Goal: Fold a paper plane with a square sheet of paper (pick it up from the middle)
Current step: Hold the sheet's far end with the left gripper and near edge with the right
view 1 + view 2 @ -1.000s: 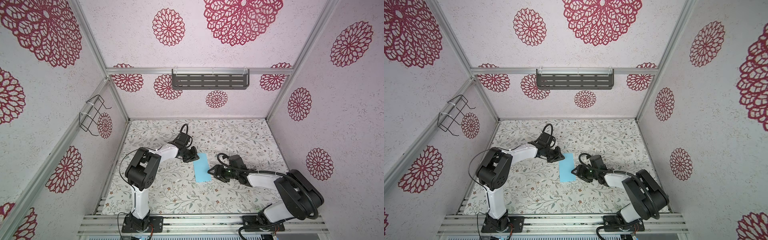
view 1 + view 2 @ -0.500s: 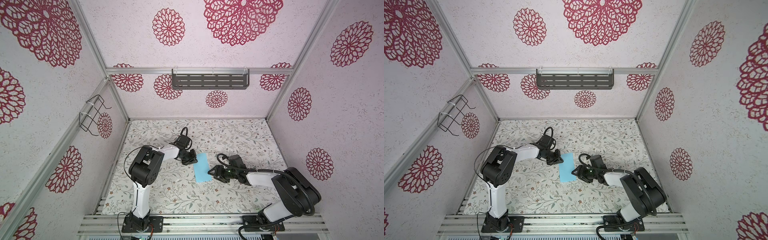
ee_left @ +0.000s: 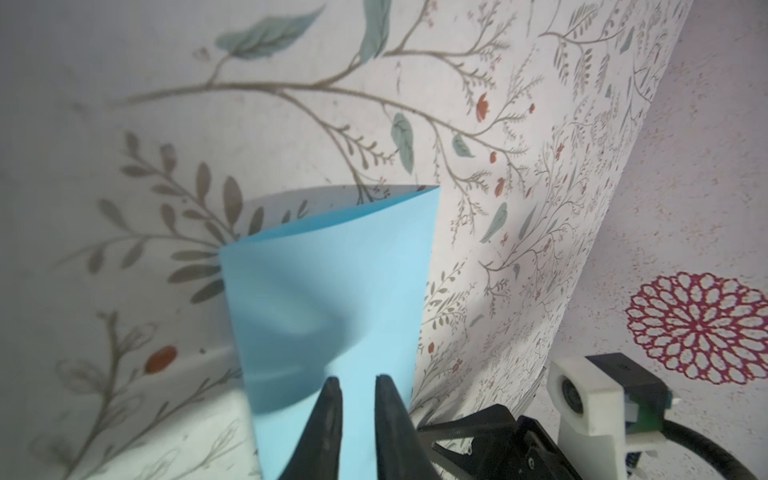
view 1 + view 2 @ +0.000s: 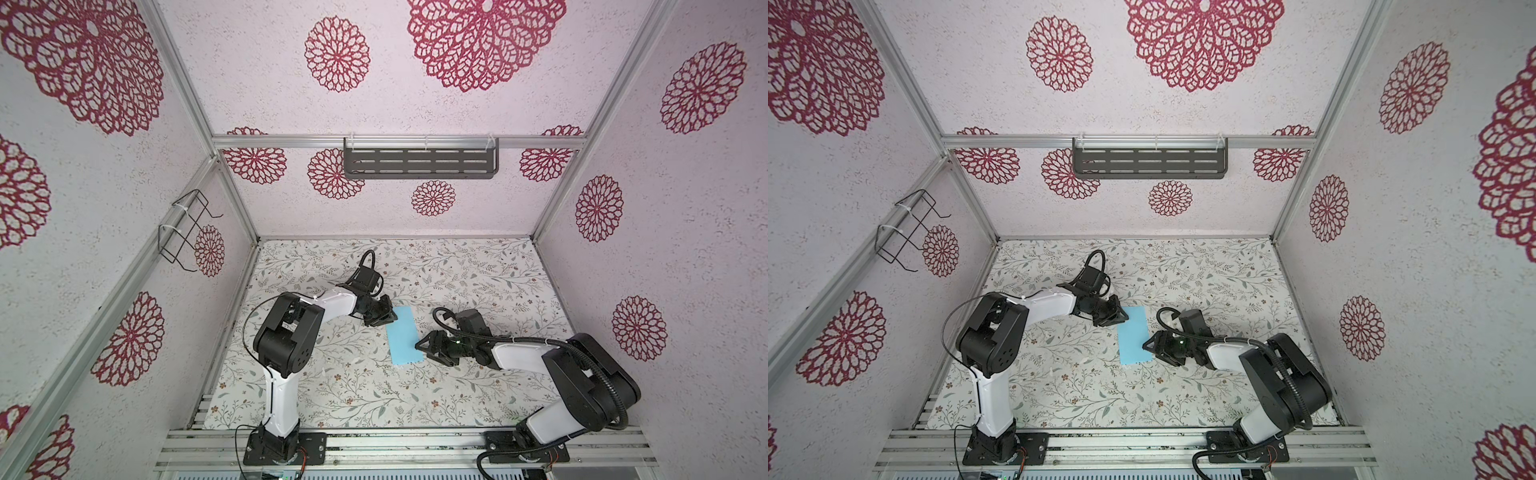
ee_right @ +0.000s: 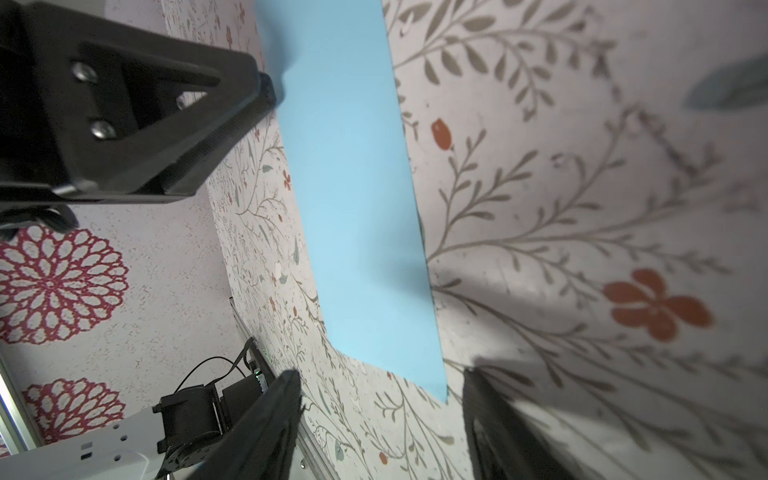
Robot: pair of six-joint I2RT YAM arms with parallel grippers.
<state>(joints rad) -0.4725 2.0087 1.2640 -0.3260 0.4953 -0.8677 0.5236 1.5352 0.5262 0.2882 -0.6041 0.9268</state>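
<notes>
Sheet of paper [image 3: 332,291], left wrist view: the end under the left gripper [image 3: 358,380] runs off the picture's edge, and the shaded part beside it is blurred.
Sheet of paper, right wrist view: the far end is cut by the edge, and both far corners are out of frame.
Left gripper: only two tapering fingers [image 3: 328,415] show; its body is out of frame.
Right gripper [image 5: 380,374]: its fingers are blurred and cut off.
Contact in both top views: too small to tell.
Desk [image 3: 104,124]: blurred close to the left wrist camera.

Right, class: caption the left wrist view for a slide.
Left gripper, jaws slightly apart, at the folded blue paper on the floral mat.
</notes>
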